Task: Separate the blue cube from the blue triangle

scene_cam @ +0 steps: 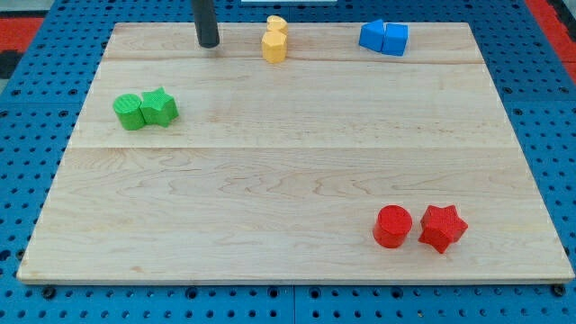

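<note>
The blue cube (395, 40) and the blue triangle (372, 36) sit touching each other at the view's top right of the wooden board (288, 162), the triangle on the left. My tip (209, 43) is near the view's top edge, left of centre, far to the left of both blue blocks. It touches no block.
Two yellow blocks (275, 40) stand together just right of my tip. A green cylinder (129, 112) and a green star (159, 107) sit at the left. A red cylinder (392, 226) and a red star (442, 227) sit at the bottom right.
</note>
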Robot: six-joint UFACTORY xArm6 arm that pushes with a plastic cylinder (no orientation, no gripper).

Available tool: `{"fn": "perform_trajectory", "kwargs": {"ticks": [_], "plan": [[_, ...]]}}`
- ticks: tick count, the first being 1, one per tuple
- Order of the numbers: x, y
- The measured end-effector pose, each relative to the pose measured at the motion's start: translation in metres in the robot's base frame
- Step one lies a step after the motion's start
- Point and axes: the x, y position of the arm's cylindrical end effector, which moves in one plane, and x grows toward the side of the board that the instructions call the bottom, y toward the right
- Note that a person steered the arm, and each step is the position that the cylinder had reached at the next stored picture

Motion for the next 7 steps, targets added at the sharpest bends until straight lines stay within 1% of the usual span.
{"fn": "perform_trajectory", "kwargs": {"ticks": [1, 2, 4, 5, 6, 7], "plan": [[0.042, 0.024], [0.039, 0.078], [0.058, 0.271], [0.012, 0.363], [-0.046, 0.372], [-0.038, 0.305]]}}
